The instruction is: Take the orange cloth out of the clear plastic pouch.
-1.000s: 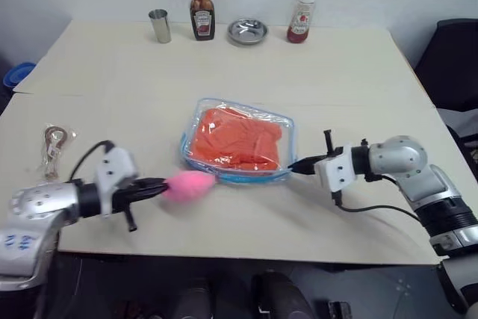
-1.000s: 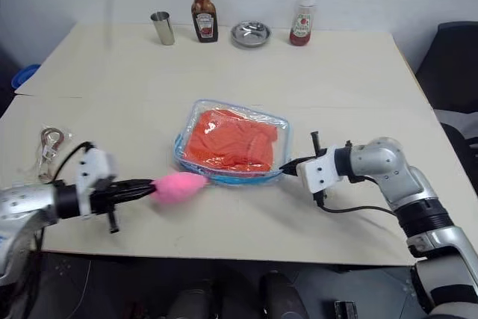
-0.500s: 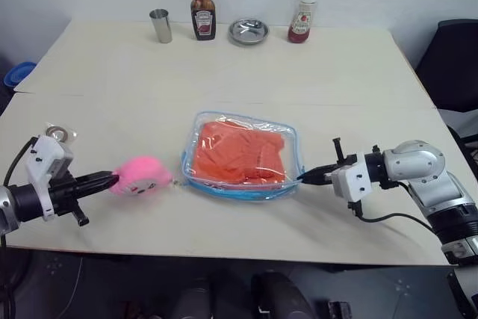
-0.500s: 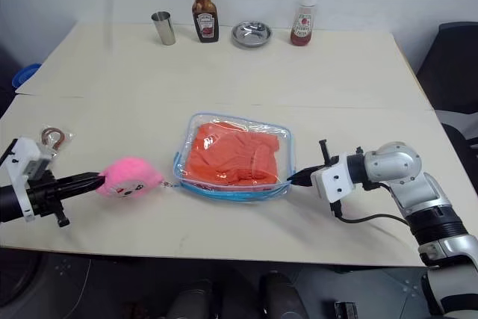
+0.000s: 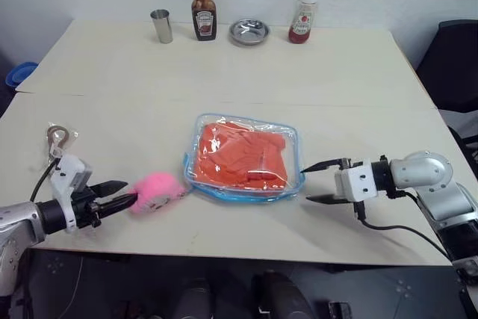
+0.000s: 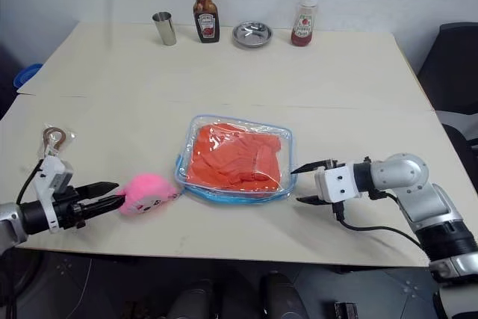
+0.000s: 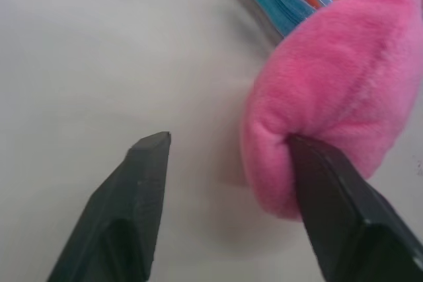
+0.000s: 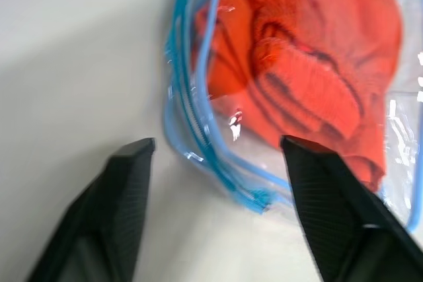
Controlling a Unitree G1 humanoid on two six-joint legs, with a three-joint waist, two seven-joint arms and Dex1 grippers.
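While the orange cloth (image 5: 243, 156) lies sealed inside the clear plastic pouch (image 5: 293, 140) at mid-table (image 5: 224, 72), both grippers stand spread and hold nothing.

Right gripper (image 5: 326, 181) waits just beside the pouch's right edge with its fingers parted; left gripper (image 5: 118, 195) is parted too, one finger (image 7: 344, 219) touching the pink plush charm (image 5: 157, 190) without pinching it. To do this step well, I judge one hand should pin a pouch corner while the other finds the zip pull and draws it along the blue edging. Hard to make out: where the zip pull sits and whether the pouch is partly open.
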